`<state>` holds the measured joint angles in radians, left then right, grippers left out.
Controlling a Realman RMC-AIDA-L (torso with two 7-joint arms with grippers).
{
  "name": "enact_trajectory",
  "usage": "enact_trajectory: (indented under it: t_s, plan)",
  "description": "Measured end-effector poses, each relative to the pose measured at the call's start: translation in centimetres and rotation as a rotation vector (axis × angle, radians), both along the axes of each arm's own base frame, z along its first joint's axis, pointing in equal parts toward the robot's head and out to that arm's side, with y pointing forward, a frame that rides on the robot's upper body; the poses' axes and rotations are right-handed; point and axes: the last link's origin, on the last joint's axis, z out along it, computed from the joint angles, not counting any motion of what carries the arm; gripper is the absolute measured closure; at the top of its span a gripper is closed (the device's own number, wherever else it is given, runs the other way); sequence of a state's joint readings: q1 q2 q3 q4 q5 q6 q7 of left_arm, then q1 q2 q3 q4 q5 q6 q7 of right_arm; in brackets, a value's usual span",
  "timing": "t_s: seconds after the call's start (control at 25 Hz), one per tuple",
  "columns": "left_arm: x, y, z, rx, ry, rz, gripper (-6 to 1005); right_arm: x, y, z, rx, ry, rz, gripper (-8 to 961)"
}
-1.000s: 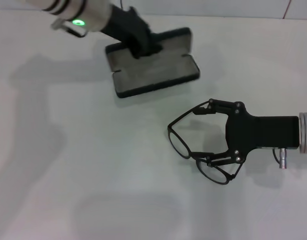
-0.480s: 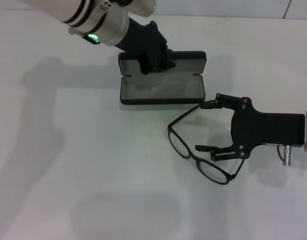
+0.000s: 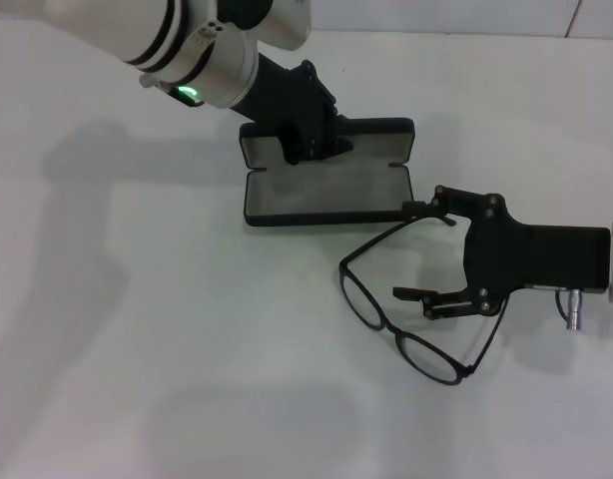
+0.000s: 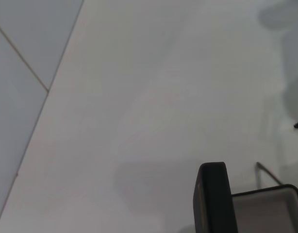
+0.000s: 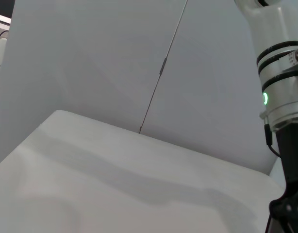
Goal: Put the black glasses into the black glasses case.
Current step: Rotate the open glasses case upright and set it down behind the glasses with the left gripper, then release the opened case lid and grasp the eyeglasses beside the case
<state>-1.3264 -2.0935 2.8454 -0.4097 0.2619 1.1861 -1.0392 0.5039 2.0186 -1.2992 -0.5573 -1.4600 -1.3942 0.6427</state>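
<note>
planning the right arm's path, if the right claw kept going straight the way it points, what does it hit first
Probably the bare table top, beyond the black glasses: the open right claw points leftward over the table, its fingers straddling one temple arm, the lenses just ahead. Its height is unclear.

Looks like lab: bare white table (image 3: pixel 137 329), plain panel wall (image 5: pixel 91 63).

Black glasses case (image 3: pixel 326 175): matt black hard shell, grey felt-like cloth lining — soft, not shiny. Black glasses (image 3: pixel 401 299): thin black frame, plastic by appearance, with clear lenses. Table (image 3: pixel 137 349): smooth white surface, faint sheen. Right gripper (image 3: pixel 426 251) — matt black plastic links, small metal screws.
</note>
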Motion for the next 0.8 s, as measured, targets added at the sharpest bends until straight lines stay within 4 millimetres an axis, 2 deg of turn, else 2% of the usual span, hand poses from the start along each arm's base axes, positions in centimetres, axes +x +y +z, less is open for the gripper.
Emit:
enact_trajectory:
  t_s: [0.44,0.56,0.68,0.8]
  plan:
    - [0.3,0.3,0.2,0.024,-0.039,0.036,686,0.2,-0.2,0.0,0.0,0.001,-0.007,98]
    - [0.6,0.2,0.3,0.024,-0.085,0.041,600,0.3,-0.1,0.1,0.007,0.005,-0.013,98]
    - [1.2,0.1,1.0,0.03,-0.2,0.041,513,0.3,0.0,0.3,0.015,0.012,-0.025,98]
    - [1.4,-0.1,2.2,0.076,-0.405,0.07,513,0.0,0.5,0.9,0.019,0.045,-0.064,98]
